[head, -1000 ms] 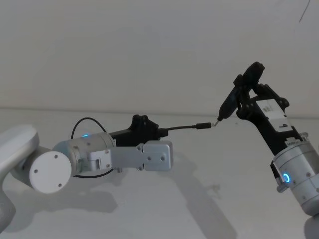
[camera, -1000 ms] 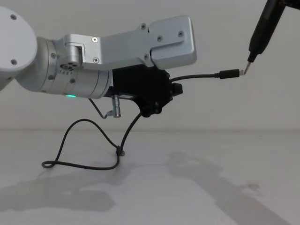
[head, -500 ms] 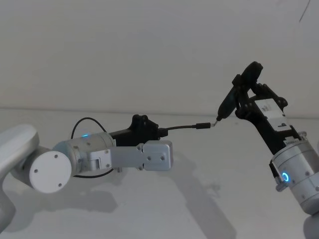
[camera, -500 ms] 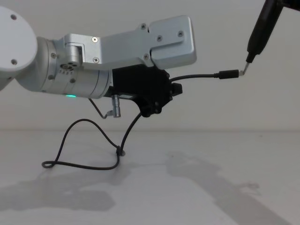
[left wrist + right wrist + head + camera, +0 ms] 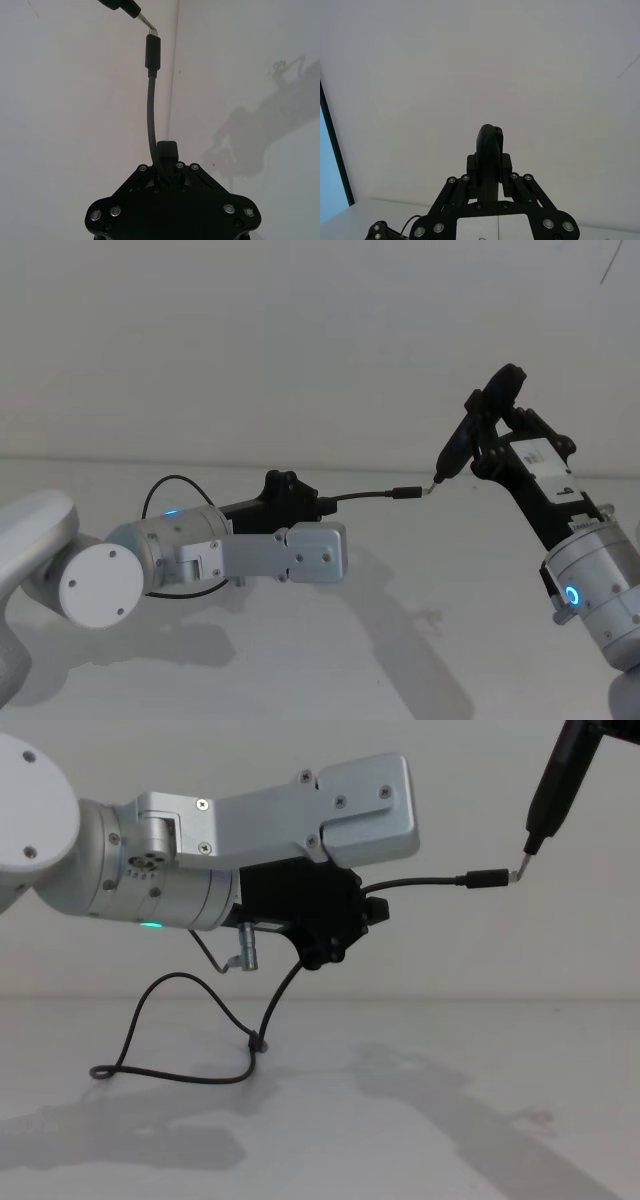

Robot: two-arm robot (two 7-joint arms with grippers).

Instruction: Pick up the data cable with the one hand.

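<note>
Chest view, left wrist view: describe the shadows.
Chest view: soft arm shadows fall on the white table below the left hand gripping the data cable, whose plug meets the tip of the right hand's tool; left wrist view: a faint grey shadow lies on the table.

Cut off by the chest view's top edge: most of the right hand (image 5: 524, 864), leaving the slim black tool it holds, with its metal tip. Lost behind the left hand's (image 5: 368, 908) black body: a stretch of the data cable (image 5: 420, 882). Too small to read on the desk (image 5: 430, 1130): the cable's far end.
</note>
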